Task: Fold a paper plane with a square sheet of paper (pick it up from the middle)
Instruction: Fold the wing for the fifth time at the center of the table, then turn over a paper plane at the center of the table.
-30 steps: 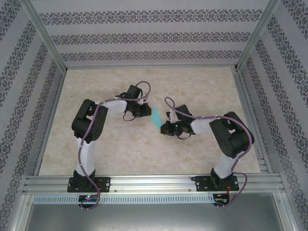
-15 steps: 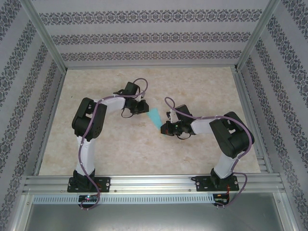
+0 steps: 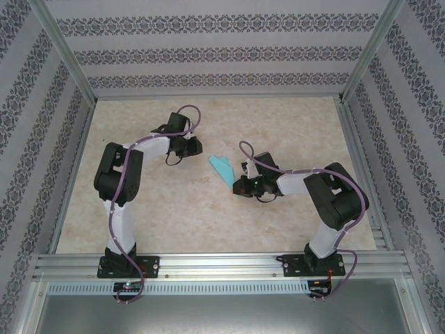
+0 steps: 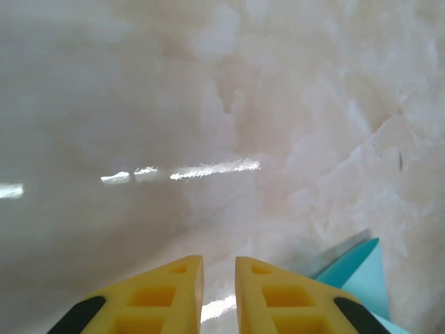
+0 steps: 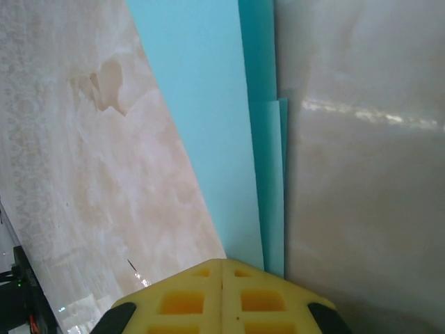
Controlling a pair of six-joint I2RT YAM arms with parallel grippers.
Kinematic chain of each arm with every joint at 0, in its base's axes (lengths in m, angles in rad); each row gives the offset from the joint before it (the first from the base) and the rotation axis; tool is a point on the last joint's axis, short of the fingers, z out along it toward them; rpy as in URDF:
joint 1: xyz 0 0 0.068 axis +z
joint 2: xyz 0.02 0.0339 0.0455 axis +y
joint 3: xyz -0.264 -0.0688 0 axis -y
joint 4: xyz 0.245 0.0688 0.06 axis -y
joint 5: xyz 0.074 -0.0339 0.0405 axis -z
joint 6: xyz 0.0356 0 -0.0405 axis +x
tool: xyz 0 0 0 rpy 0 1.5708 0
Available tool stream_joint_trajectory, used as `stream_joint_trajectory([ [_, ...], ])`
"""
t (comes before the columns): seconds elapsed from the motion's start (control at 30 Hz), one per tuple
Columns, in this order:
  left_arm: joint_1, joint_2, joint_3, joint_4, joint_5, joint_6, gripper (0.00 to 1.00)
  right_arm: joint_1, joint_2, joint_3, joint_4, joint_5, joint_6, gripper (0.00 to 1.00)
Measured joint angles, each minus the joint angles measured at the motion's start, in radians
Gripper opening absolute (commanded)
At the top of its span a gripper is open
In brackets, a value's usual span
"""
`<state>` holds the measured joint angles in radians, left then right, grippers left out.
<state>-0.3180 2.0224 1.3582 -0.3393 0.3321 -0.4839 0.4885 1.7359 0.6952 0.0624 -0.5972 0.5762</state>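
The paper plane, a narrow teal-blue fold, lies on the tabletop between the two arms. Its near tip runs in under my right gripper, which is shut with that tip pinched at its fingertips. In the right wrist view the paper plane stretches away from the closed gripper, a darker folded strip along its right side. My left gripper stands apart to the left of the paper. In the left wrist view this gripper is open by a narrow gap with nothing in it, and a teal corner of the plane shows at lower right.
The pale marbled tabletop is ringed by aluminium rails and patterned walls. Both arm bases sit on the rail at the near edge.
My left gripper has let go of the paper, parted slightly and drawn back to the left and away. The paper's far end has dropped. The right arm has stayed put.
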Motion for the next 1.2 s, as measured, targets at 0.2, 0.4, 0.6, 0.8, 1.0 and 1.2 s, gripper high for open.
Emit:
stream_joint_trajectory([
  [0.2, -0.039, -0.176, -0.097, 0.002, -0.059, -0.042, 0.33, 0.000, -0.090, -0.005, -0.086, 0.048, 0.053, 0.29],
  [0.4, -0.166, -0.226, -0.135, -0.023, -0.148, -0.098, 0.45, 0.000, -0.261, -0.003, -0.124, 0.144, 0.073, 0.53],
  [0.6, -0.310, -0.216, -0.117, -0.113, -0.249, -0.166, 0.57, -0.012, -0.361, -0.009, -0.195, 0.340, 0.077, 0.67],
  [0.8, -0.427, -0.108, 0.033, -0.238, -0.365, -0.215, 0.67, -0.052, -0.418, -0.057, -0.261, 0.506, 0.096, 0.78],
  [1.0, -0.490, 0.022, 0.192, -0.351, -0.444, -0.238, 0.70, -0.092, -0.459, -0.121, -0.297, 0.601, 0.129, 0.82],
  [1.2, -0.496, 0.077, 0.246, -0.423, -0.494, -0.256, 0.59, -0.112, -0.491, -0.148, -0.306, 0.629, 0.140, 0.82],
])
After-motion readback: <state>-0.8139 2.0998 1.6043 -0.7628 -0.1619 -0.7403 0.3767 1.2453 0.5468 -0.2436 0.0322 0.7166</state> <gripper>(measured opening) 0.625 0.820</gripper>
